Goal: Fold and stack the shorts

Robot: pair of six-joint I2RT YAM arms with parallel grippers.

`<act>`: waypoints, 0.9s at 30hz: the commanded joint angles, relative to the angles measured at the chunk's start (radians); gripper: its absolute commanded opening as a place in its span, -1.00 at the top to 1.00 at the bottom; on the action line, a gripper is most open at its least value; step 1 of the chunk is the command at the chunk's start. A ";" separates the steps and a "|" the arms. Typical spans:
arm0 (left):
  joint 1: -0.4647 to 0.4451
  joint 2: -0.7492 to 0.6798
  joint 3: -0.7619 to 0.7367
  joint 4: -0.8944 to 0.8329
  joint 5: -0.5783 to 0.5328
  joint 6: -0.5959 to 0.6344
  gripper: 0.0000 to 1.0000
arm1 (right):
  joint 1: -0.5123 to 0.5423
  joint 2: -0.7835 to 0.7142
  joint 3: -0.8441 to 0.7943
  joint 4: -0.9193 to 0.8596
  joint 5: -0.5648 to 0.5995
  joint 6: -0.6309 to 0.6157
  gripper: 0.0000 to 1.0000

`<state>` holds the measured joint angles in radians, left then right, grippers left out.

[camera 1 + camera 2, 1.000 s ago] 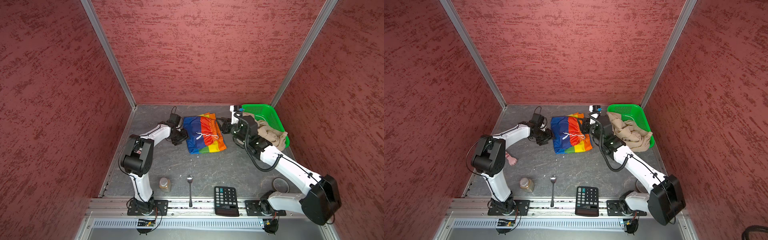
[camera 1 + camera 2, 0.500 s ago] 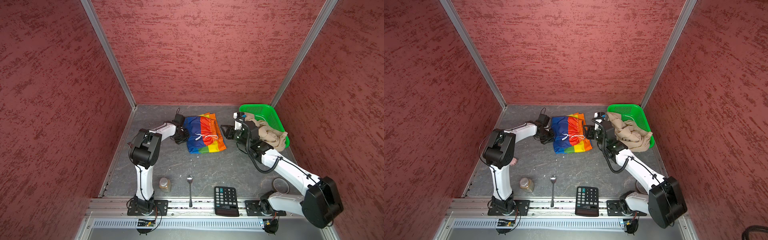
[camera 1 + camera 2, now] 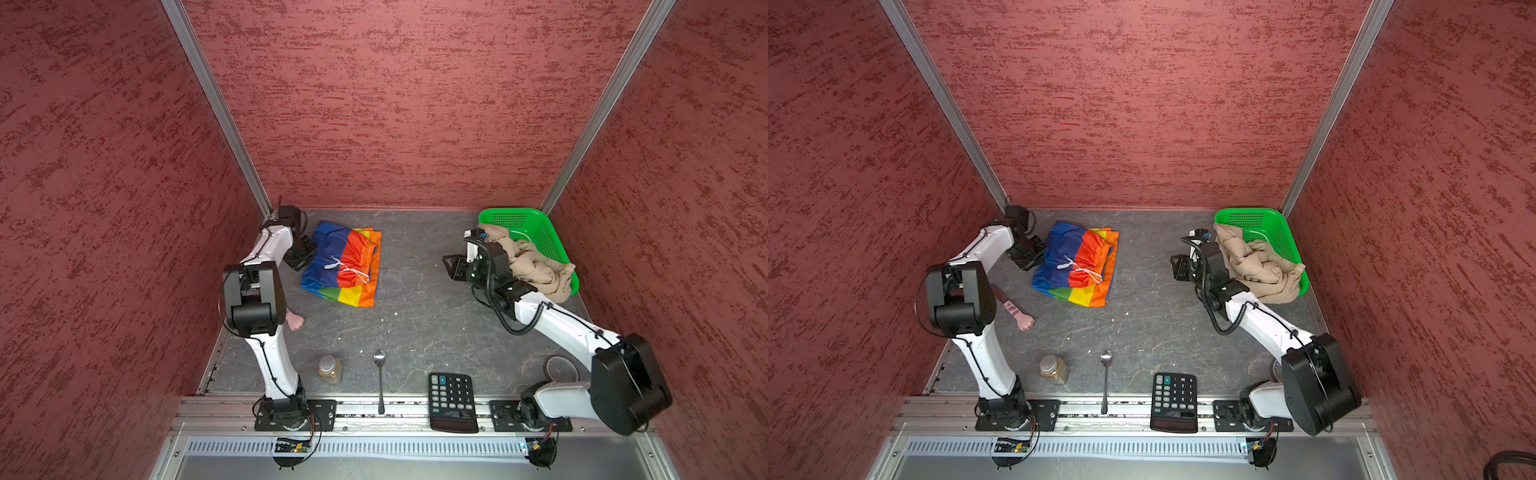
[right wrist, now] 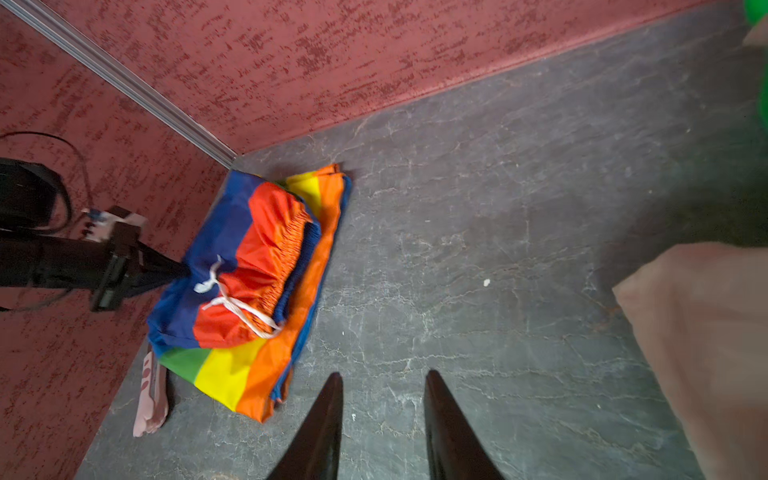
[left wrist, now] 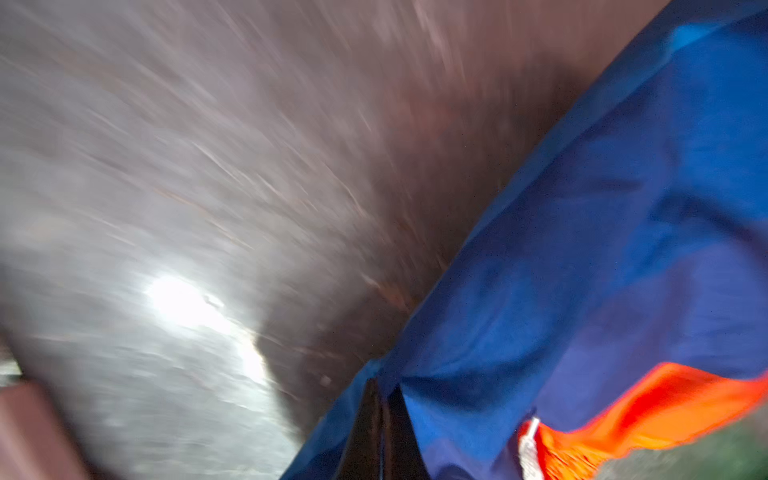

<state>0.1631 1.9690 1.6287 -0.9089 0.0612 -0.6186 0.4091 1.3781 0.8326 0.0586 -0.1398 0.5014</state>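
Note:
The rainbow-striped shorts lie folded at the back left of the table, white drawstring on top. My left gripper is shut on their blue edge; in the left wrist view the joined jaws pinch the blue cloth. The right wrist view shows the shorts and the left gripper at their side. The beige shorts lie crumpled in a green basket. My right gripper stands open and empty beside the basket.
Along the front edge of the table are a calculator, a spoon and a small jar. A pink paw-shaped toy lies by the left arm. A tape roll sits front right. Red walls close three sides.
My left gripper shut on the blue edge and the rainbow shorts slid left toward the back corner. My right gripper sank lower, its jaws narrower.

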 commanded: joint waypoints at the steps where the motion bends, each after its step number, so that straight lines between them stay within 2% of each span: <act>1: 0.040 -0.003 0.077 -0.062 -0.046 0.036 1.00 | -0.010 0.024 0.030 0.008 -0.032 0.010 0.35; 8: 0.151 0.067 0.231 -0.116 -0.111 0.073 1.00 | -0.023 0.070 0.064 0.003 -0.049 0.017 0.37; 9: 0.163 0.074 0.242 -0.115 -0.107 0.079 0.86 | -0.023 0.070 0.069 0.004 -0.053 0.020 0.37; 11: 0.190 0.092 0.266 -0.124 -0.100 0.089 0.26 | -0.024 0.104 0.079 0.010 -0.065 0.026 0.37; 12: 0.197 0.098 0.277 -0.133 -0.103 0.092 0.04 | -0.026 0.109 0.083 0.012 -0.072 0.029 0.37; 14: 0.212 0.100 0.300 -0.159 -0.115 0.098 -0.23 | -0.026 0.118 0.089 0.018 -0.097 0.029 0.36; 18: 0.204 0.013 0.255 -0.164 -0.100 0.076 -0.31 | -0.027 0.119 0.128 -0.035 -0.089 0.005 0.34; 21: 0.155 -0.084 0.189 -0.124 -0.048 0.081 -0.35 | -0.028 0.098 0.195 -0.152 0.013 -0.053 0.28; 22: 0.123 -0.113 0.178 -0.121 -0.050 0.089 -0.35 | -0.028 0.082 0.214 -0.185 0.058 -0.070 0.19; 24: 0.048 -0.165 0.162 -0.117 -0.060 0.105 -0.28 | -0.038 0.036 0.236 -0.226 0.117 -0.087 -0.22; 27: -0.075 -0.229 0.135 -0.103 -0.059 0.128 -0.22 | -0.068 -0.011 0.271 -0.305 0.186 -0.111 -0.62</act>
<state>0.1829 1.8084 1.7790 -1.0309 -0.0193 -0.5251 0.3683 1.4296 1.0576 -0.1413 -0.0780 0.4335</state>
